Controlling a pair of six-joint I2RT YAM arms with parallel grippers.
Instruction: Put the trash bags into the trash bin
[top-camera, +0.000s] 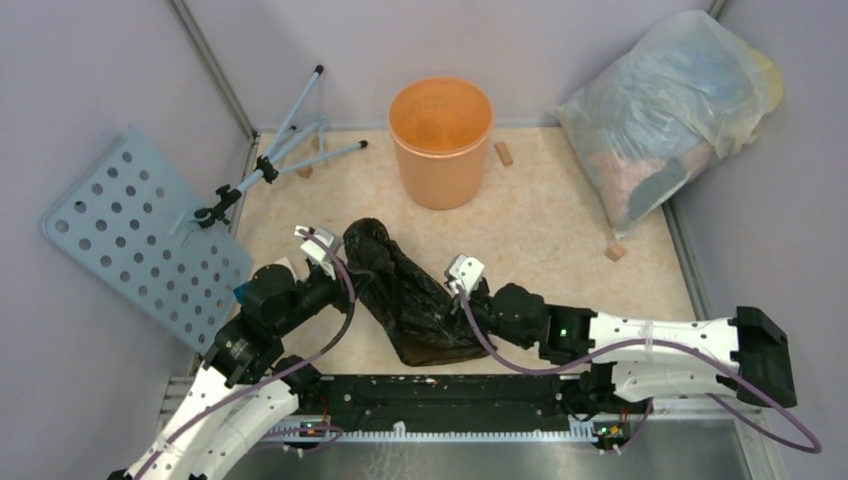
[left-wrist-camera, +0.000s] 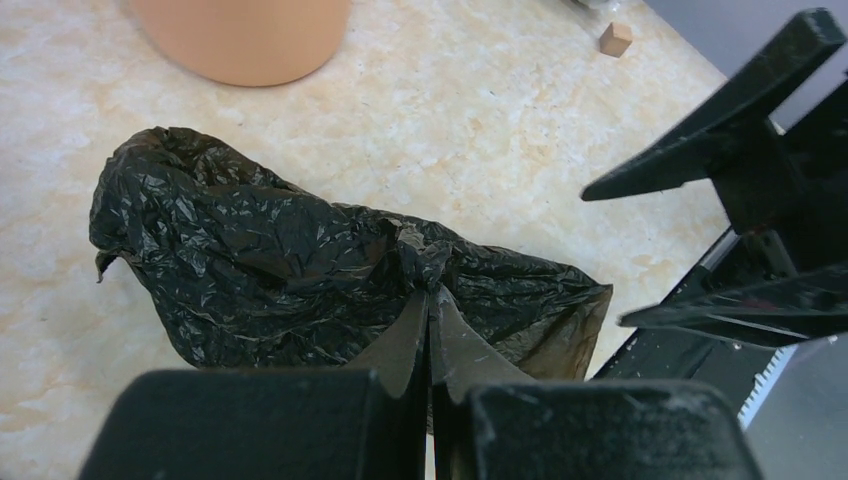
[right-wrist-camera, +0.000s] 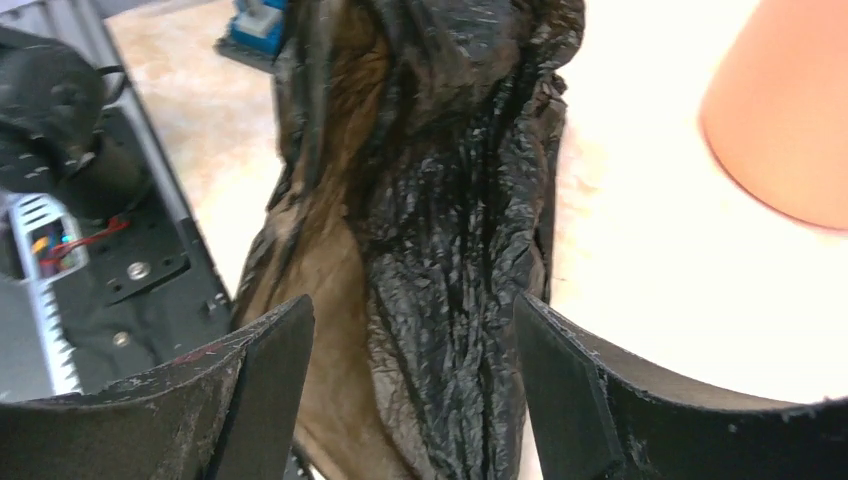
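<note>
My left claw (left-wrist-camera: 432, 305) was pinched shut on a fold of the black bag (left-wrist-camera: 270, 265), which hung above the table (top-camera: 560, 230) short of the orange bin (top-camera: 440, 150). My right claw (right-wrist-camera: 410, 330) stood wide astride it, apparently not gripping. Closing low, then lifting both together, seemed wisest.

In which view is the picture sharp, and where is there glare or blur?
Top external: even soft light, sharp, weak shadows. Left wrist: sharp, small glints on the black bag. Right wrist: table surface washed out white beside the orange bin, bag slightly soft.
</note>
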